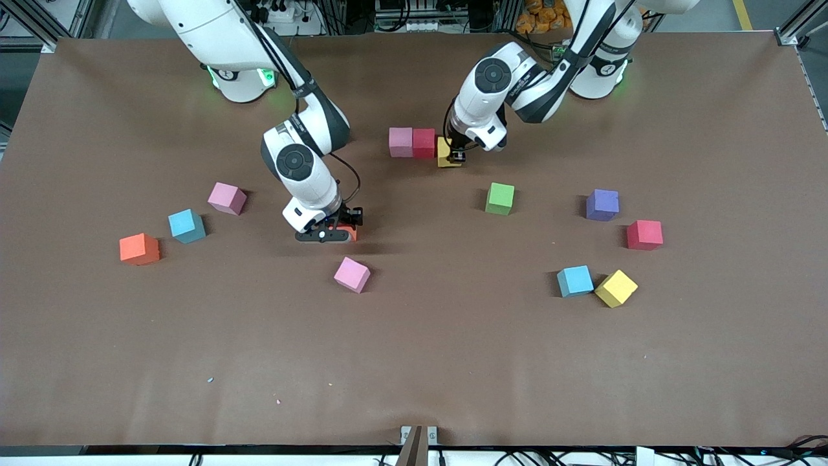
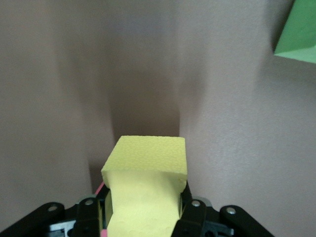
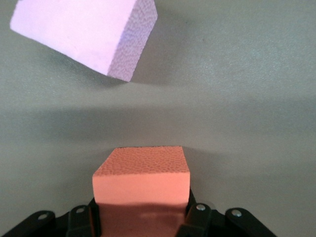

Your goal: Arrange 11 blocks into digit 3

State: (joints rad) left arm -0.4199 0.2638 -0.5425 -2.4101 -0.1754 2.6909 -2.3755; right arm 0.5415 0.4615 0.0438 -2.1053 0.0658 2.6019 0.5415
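Note:
A pink block (image 1: 400,142) and a red block (image 1: 424,143) stand side by side near the robots' bases. My left gripper (image 1: 454,157) is shut on a yellow block (image 1: 446,154) low at the table, against the red block on the side toward the left arm's end. The left wrist view shows that yellow block (image 2: 148,163) squeezed in the left gripper (image 2: 143,210). My right gripper (image 1: 331,233) is closing on an orange block (image 1: 350,231), low over the middle of the table. The right wrist view shows this orange block (image 3: 143,173) in the right gripper (image 3: 143,215).
Loose blocks lie around: pink (image 1: 227,198), blue (image 1: 187,226) and orange (image 1: 139,249) toward the right arm's end, pink (image 1: 352,274) (image 3: 84,29) close to my right gripper, green (image 1: 500,198) (image 2: 298,34), purple (image 1: 602,204), red (image 1: 644,234), blue (image 1: 575,281), yellow (image 1: 616,288).

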